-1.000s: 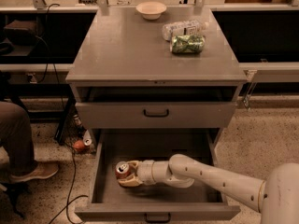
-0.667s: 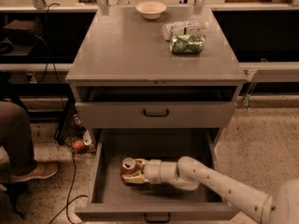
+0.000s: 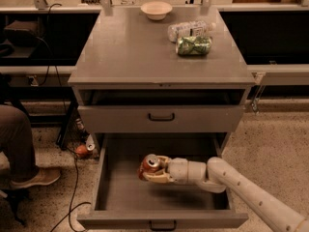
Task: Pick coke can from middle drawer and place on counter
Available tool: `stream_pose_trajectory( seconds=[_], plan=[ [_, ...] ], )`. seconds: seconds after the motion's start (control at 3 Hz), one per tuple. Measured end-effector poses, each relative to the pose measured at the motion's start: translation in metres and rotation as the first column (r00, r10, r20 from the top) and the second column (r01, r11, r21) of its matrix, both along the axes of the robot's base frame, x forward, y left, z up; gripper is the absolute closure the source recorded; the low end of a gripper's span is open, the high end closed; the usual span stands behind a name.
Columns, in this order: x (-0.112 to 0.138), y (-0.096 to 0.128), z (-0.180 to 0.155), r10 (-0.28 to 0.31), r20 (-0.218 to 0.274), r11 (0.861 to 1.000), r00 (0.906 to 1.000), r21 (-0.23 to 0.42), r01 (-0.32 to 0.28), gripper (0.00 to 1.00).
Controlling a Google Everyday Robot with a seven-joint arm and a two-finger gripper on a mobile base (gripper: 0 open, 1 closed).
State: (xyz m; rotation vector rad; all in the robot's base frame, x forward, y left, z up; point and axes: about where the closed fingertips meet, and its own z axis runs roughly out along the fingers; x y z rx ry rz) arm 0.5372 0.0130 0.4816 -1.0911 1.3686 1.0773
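Observation:
The coke can (image 3: 150, 164), red-orange with a silver top, is held upright inside the open middle drawer (image 3: 103, 178). My gripper (image 3: 152, 170) is shut on the can, reaching in from the right on a white arm, and holds it a little above the drawer floor, where a shadow falls beneath it. The grey counter (image 3: 135, 52) is the cabinet's top slab, above and behind the drawer.
A white bowl (image 3: 156, 9), a clear plastic bottle (image 3: 190, 29) and a green drink can on its side sit at the counter's back right. The drawer front above (image 3: 161, 117) stands slightly pulled out. A person's leg (image 3: 19, 144) and cables are on the floor at left.
My gripper has lifted the can off the drawer floor and carried it up and to the right, toward the drawer's middle.

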Motion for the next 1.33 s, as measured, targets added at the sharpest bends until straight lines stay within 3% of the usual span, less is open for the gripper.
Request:
stream_pose_trajectory(
  seconds=[0.33,0.67,1.0,1.33],
  plan=[
    [-0.016,-0.035,0.068,-0.012,0.128,0.999,0.9918,-0.049,0.018,1.0],
    [-0.016,-0.035,0.068,-0.012,0.128,0.999,0.9918,-0.049,0.018,1.0],
    [-0.011,-0.043,0.095,-0.019,0.167,0.997,0.9858,-0.074,0.032,1.0],
    [-0.004,-0.068,0.155,-0.045,0.232,0.992,0.9717,-0.105,0.071,1.0]
  ],
)
